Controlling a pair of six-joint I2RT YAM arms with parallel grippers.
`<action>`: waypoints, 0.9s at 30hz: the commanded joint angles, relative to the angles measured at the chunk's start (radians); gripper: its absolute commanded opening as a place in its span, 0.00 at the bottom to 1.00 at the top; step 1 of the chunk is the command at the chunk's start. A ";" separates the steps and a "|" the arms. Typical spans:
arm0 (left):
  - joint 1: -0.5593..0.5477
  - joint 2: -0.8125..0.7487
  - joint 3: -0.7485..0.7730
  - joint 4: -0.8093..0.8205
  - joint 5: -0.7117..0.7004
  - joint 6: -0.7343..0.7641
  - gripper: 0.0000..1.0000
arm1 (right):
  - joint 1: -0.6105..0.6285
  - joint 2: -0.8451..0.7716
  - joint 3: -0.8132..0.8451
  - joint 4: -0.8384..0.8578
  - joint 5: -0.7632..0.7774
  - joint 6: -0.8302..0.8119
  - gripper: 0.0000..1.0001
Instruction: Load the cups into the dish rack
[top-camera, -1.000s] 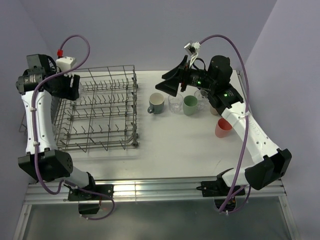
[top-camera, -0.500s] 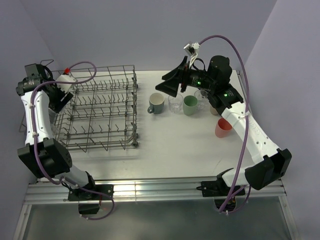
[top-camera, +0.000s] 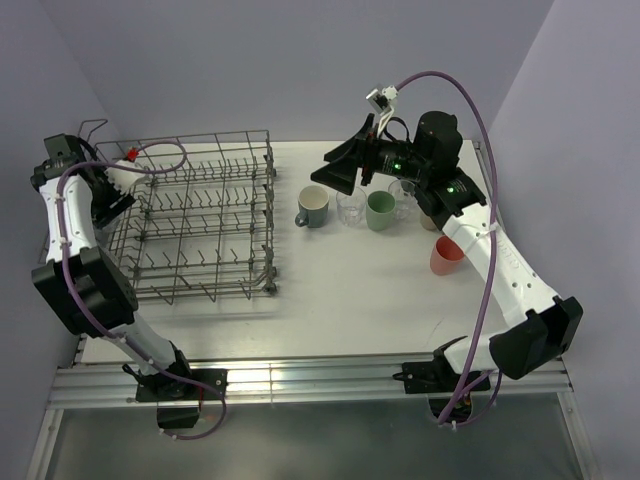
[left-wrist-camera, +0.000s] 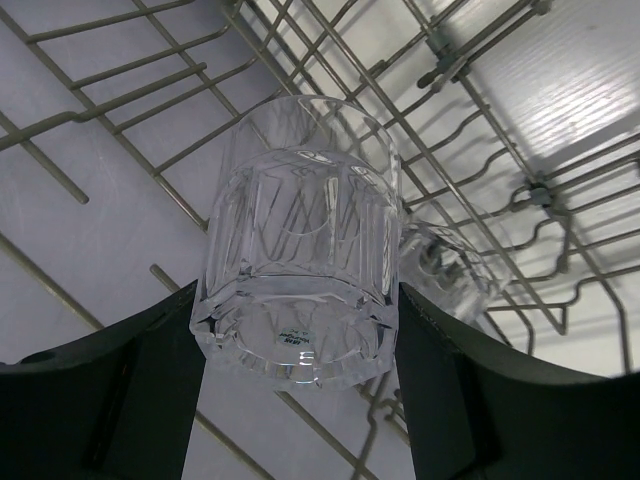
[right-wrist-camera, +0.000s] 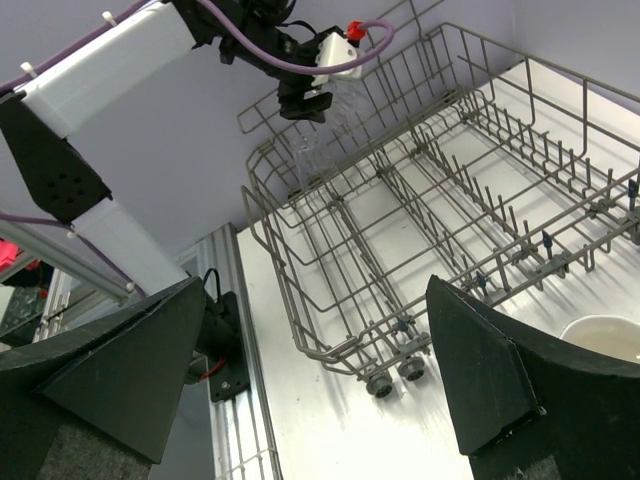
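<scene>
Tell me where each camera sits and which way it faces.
Top: above and behind the bases, looking down on the table, rack at left, cups at right; left arm and right arm show.
Left wrist: on the left arm, looking along the left tool at the gripped glass, rack wires behind; both fingers show.
Right wrist: on the right arm, looking across the rack toward the left arm; the open right tool frames the view.
Shared: both wrist views show glass and rack.

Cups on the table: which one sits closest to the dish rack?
The grey-blue mug with the pale inside, leftmost in the row; the green mug and coral cup sit farther right.
</scene>
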 joint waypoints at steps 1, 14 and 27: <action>0.012 0.013 0.011 0.059 0.018 0.067 0.00 | 0.001 0.009 0.011 0.014 -0.002 -0.013 0.99; 0.025 0.105 -0.011 0.106 -0.018 0.105 0.00 | 0.001 0.006 0.005 0.003 0.003 -0.026 0.99; 0.033 0.134 -0.078 0.094 -0.077 0.102 0.00 | 0.001 0.012 0.002 0.011 -0.001 -0.022 0.99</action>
